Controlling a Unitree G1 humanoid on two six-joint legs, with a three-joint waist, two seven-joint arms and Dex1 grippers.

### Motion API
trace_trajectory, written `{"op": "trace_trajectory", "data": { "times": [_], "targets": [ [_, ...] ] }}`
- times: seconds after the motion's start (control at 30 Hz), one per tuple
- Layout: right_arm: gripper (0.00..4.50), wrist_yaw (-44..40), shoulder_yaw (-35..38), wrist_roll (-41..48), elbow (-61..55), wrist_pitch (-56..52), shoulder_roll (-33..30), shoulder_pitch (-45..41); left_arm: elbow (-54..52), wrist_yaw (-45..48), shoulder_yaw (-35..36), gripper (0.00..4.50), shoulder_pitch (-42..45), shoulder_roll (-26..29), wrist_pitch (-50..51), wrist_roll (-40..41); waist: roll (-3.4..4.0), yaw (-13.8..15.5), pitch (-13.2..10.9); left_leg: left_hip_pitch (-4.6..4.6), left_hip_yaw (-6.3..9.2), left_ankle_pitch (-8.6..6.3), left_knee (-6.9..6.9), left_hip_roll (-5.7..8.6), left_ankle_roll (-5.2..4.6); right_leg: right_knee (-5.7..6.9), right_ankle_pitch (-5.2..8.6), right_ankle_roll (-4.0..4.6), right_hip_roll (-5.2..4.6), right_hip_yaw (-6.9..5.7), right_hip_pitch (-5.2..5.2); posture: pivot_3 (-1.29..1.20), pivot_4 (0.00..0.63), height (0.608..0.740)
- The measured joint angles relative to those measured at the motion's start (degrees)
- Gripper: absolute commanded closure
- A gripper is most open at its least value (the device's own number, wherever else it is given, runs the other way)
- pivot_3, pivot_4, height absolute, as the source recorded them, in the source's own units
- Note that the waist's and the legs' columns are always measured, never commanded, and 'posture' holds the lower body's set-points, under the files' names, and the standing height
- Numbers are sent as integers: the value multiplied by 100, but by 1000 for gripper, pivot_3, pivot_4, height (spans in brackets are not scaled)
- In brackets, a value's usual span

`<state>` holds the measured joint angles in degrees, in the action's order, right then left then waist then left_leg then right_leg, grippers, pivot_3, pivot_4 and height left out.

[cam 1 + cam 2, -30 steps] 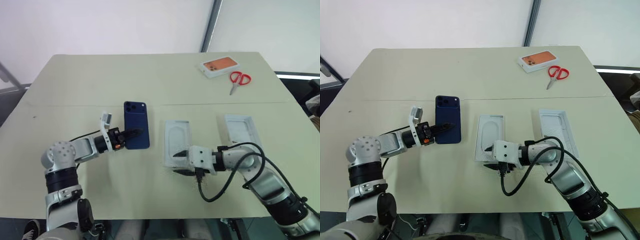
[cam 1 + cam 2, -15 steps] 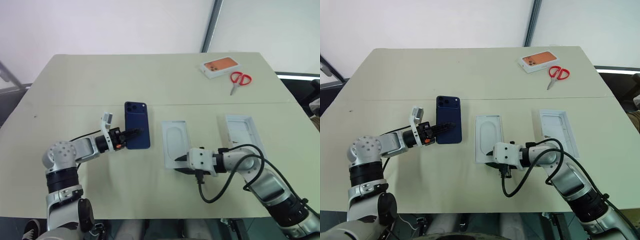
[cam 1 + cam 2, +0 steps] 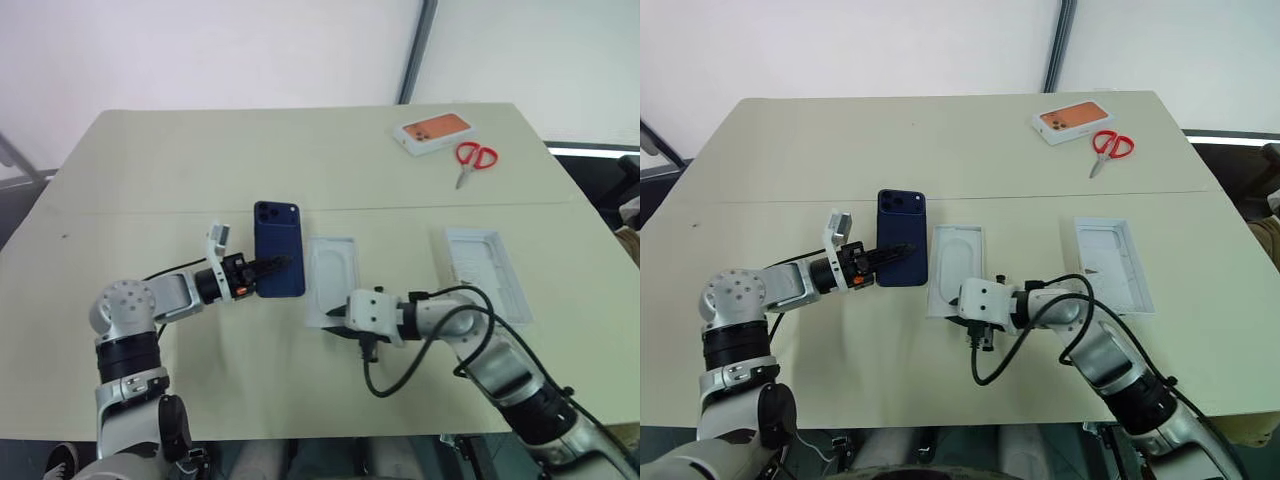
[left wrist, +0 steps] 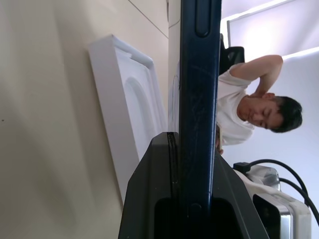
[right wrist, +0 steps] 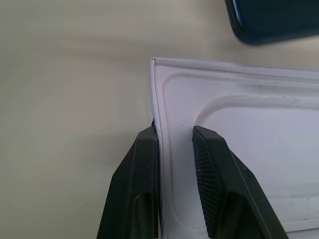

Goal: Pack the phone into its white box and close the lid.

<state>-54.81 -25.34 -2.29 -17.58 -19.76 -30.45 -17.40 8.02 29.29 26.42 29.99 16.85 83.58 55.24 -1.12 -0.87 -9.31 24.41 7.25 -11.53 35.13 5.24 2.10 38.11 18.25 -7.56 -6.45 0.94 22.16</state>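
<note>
The dark blue phone point(image 3: 278, 248) is held by its near left edge in my left gripper point(image 3: 272, 266), which is shut on it; in the left wrist view the phone point(image 4: 199, 74) stands edge-on between the fingers. Right beside it lies the white box point(image 3: 333, 270), its inside showing an oval recess point(image 5: 259, 129). My right gripper point(image 3: 333, 320) is shut on the box's near wall, one finger point(image 5: 144, 164) outside and the other inside. The lid point(image 3: 487, 272) lies open side up at the right, apart from both grippers.
A white box with an orange phone print point(image 3: 436, 132) and red scissors point(image 3: 477, 158) lie at the table's far right. A person in a white shirt point(image 4: 239, 114) shows past the table in the left wrist view. My right arm's black cable point(image 3: 400, 370) loops over the near table.
My right gripper has slid the white box to the left, up beside the phone. The left gripper and the phone have kept still.
</note>
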Motion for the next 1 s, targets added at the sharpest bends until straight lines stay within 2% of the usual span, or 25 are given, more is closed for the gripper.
{"op": "trace_trajectory", "data": {
  "times": [0.03,0.13,0.27,0.47,0.6,0.77,0.9,1.0],
  "targets": [
    [3493,22,-86,-29,1,-8,81,-11,0,-18,0,4500,1,-1,2,7,0,4,0,0,0,0,0,1,1,0,0,0,-1,0,0,0,150,740],
    [2530,41,-148,-31,3,-138,188,-28,0,-86,0,4500,2,-3,18,34,0,11,0,0,0,0,3,2,0,0,0,0,-1,0,0,0,150,740],
    [604,56,-179,-39,50,-214,180,-29,0,-140,9,4500,1,-7,88,57,0,16,0,0,1,-1,3,3,-2,0,0,0,-1,0,0,0,150,740],
    [604,42,72,340,-40,-516,252,-60,-1,-166,4,4500,-26,-9,102,72,0,11,0,1,1,-1,1,3,-2,1,0,0,-1,0,-1,0,150,740],
    [604,-17,608,933,-442,-913,226,-200,-1,-193,3,4500,-37,-105,105,92,0,14,0,1,1,-4,2,3,-8,0,0,0,-2,0,-3,0,150,740],
    [604,-218,1484,1711,-689,-1337,-195,-292,-46,-376,-49,4500,-209,-435,147,129,-2,33,-1,1,1,-14,5,6,-25,-1,0,0,-6,-1,-7,0,150,740],
    [604,-172,1682,1654,-439,-1164,-545,-180,-121,-646,-47,4500,-279,-770,256,179,-3,23,-2,1,0,-14,4,5,-25,-1,0,0,-5,-1,-5,0,150,740],
    [604,-61,1670,1603,-334,-1091,-561,-40,-227,-779,-44,4500,-382,-865,343,186,-3,-12,-2,2,-11,-13,1,2,-24,4,0,0,-4,9,6,0,150,740]
  ]
}}
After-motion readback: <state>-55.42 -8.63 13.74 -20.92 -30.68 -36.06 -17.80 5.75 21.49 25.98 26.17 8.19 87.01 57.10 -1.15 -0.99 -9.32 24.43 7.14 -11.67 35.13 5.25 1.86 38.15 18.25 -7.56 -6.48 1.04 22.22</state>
